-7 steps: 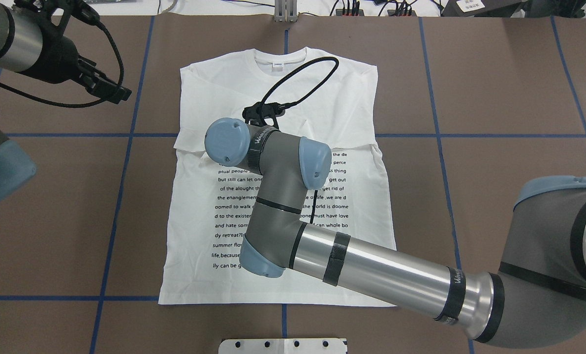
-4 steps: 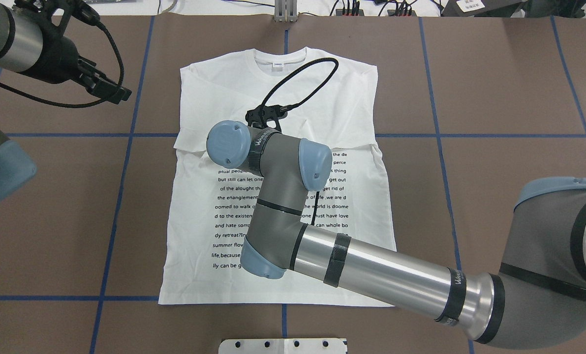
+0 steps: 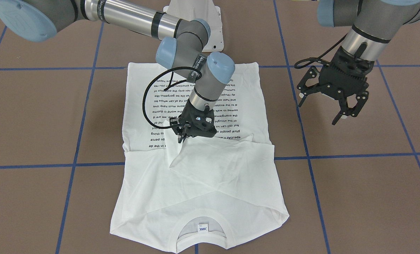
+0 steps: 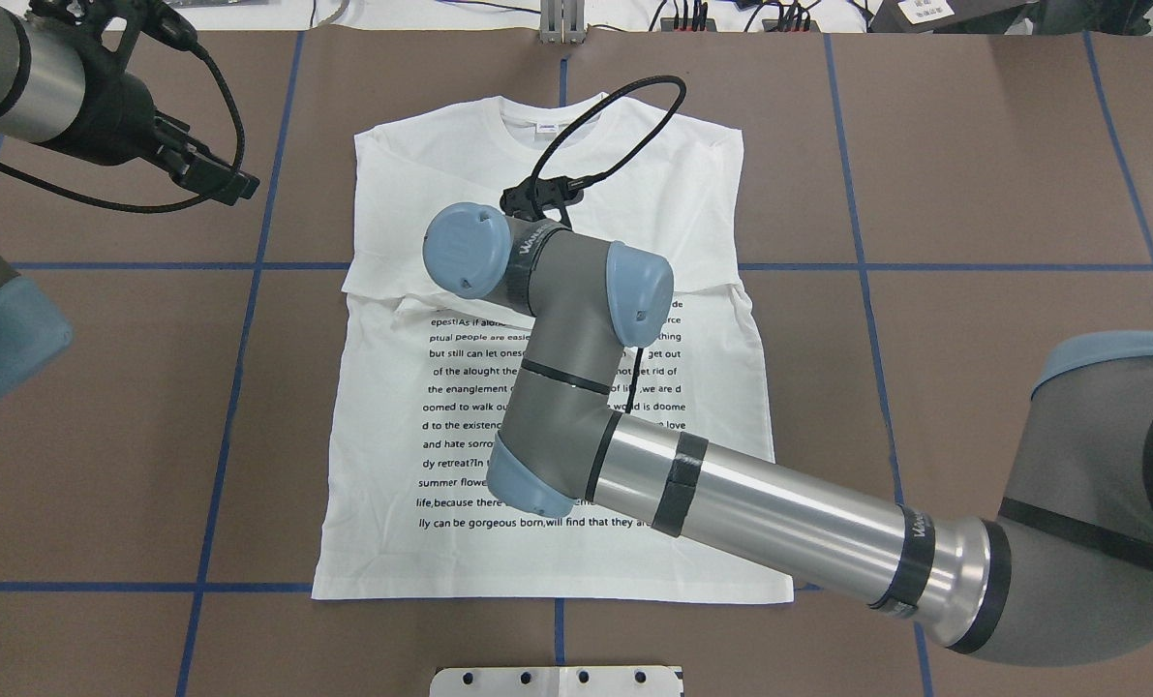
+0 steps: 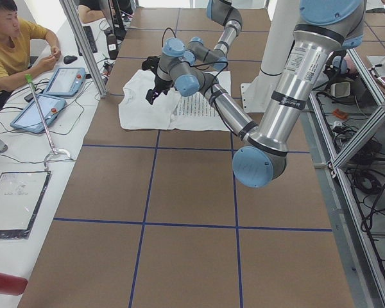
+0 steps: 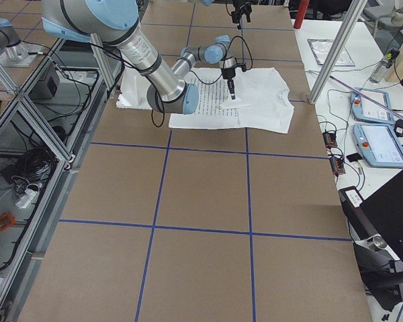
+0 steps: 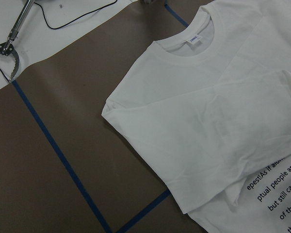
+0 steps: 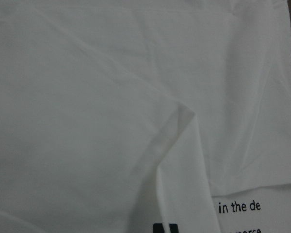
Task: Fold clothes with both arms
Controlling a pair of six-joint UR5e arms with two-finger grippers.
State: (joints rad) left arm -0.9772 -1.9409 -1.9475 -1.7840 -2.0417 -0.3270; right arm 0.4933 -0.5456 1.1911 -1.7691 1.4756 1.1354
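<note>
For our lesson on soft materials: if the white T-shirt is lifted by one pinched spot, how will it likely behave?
Probably floppy: where the right gripper, jaws shut, pinches the T-shirt, the cloth stands in a peak while the rest lies flat. Likely light: that small pinch holds the peak up. It probably won't keep a shape, since its folds lie in soft creases.

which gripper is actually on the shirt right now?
The right gripper: it is shut, pinching a raised peak of the T-shirt at mid-chest. The left gripper hangs open over the table, beside the shirt, touching nothing.
</note>
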